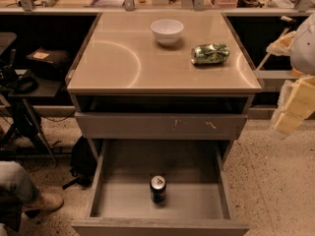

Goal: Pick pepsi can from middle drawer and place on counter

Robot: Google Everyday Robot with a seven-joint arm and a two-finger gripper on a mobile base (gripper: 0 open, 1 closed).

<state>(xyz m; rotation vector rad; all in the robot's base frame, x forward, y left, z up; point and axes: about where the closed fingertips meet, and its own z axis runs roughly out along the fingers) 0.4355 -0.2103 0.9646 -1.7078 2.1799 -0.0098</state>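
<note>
The pepsi can [158, 189] stands upright on the floor of the open middle drawer [118, 200], near its front centre. It is dark blue with a silver lid. The counter [123, 58] is a glossy beige slab on top of the grey cabinet. My gripper [289, 109] hangs at the far right edge of the view, beside the cabinet and off the counter's right side. It is higher than the counter top, well up and to the right of the can, and it holds nothing.
A white bowl [167, 31] and a crushed green can [210, 53] lie on the counter's far half. A shut drawer face with pale scratches [162, 125] sits above the open drawer. A person's leg and shoe [34, 198] and a dark bag [82, 159] are at the left.
</note>
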